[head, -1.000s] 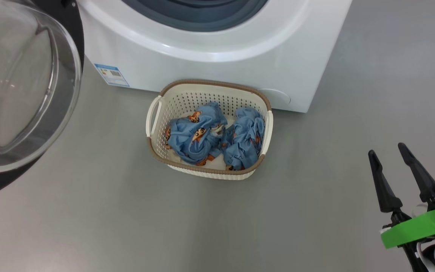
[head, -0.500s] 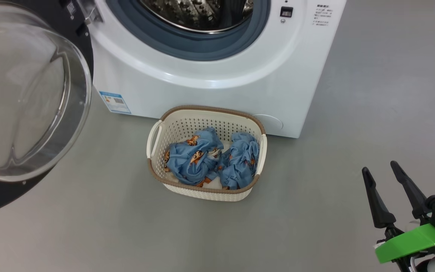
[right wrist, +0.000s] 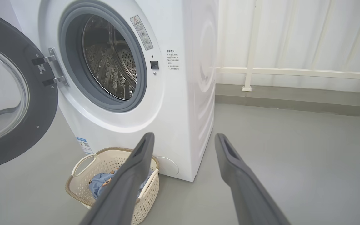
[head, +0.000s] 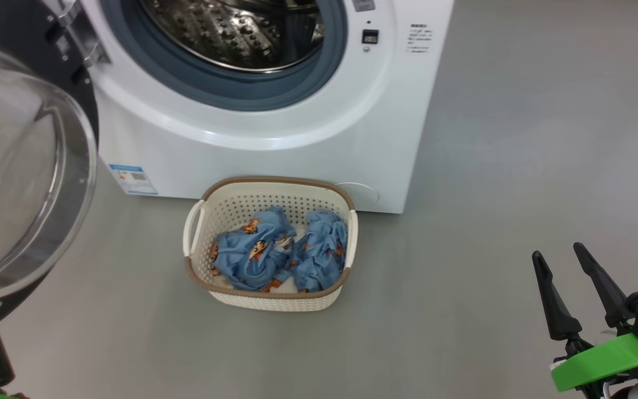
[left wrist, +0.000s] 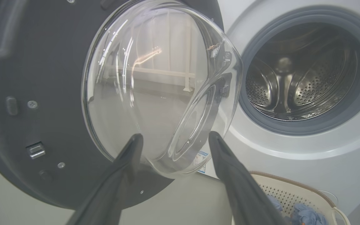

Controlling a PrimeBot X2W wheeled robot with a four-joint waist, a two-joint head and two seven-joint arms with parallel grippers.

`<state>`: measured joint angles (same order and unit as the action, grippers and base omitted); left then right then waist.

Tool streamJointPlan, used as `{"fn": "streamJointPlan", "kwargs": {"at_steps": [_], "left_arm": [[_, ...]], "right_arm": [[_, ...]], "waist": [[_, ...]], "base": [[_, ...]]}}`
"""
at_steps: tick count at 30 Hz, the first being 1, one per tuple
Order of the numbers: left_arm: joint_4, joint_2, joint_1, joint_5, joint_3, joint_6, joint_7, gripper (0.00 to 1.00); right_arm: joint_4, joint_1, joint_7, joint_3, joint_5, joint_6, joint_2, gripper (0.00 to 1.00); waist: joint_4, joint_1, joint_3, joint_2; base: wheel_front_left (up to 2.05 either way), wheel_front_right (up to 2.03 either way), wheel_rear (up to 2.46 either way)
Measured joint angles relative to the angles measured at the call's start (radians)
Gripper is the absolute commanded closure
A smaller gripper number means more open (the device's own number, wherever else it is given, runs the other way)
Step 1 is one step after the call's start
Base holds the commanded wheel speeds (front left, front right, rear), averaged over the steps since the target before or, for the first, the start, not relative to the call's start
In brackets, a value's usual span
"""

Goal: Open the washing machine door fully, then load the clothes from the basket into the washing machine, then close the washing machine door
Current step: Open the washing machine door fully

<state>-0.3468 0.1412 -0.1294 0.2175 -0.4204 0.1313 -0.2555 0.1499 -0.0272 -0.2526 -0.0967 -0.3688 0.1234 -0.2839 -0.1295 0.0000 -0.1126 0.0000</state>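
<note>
Wide-open washing machine door [head: 20, 183] bulged near left end effector [left wrist: 174, 135], spread open, empty. Right end effector [head: 557, 252] also spread open, empty. Beside washing machine [head: 297, 138], basket [head: 274, 182] held clothes [head: 252, 255].

A bare laundry space. The washing machine [right wrist: 180, 93] stands on plain grey floor [right wrist: 292, 150] ahead of the jaws, with white curtains [right wrist: 292, 34] beyond.

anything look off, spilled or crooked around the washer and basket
Nothing stands out. The washing machine door is swung wide open, with no damage that shows. The basket stands upright on the floor in front of the washing machine, and the clothes lie bunched inside it, none spilling out.
</note>
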Motion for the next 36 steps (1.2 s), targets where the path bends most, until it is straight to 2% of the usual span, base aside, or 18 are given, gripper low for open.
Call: {"fn": "streamJointPlan", "kwargs": {"at_steps": [21, 36], "left_arm": [[0.049, -0.003, 0.049, 0.002, 0.184, 0.000, 0.000, 0.00], [0.084, -0.024, 0.078, 0.008, 0.259, 0.000, 0.000, 0.00]], "right_arm": [[-0.009, 0.063, 0.000, 0.005, -0.003, 0.000, 0.018, 0.00], [-0.012, 0.063, 0.000, 0.006, -0.003, 0.000, 0.020, 0.00]], "waist": [[0.146, 0.0001, 0.041, 0.0000], [0.188, 0.0000, 0.039, 0.0000]], "base": [[0.00, 0.00, 0.00], [0.00, 0.00, 0.00]]}}
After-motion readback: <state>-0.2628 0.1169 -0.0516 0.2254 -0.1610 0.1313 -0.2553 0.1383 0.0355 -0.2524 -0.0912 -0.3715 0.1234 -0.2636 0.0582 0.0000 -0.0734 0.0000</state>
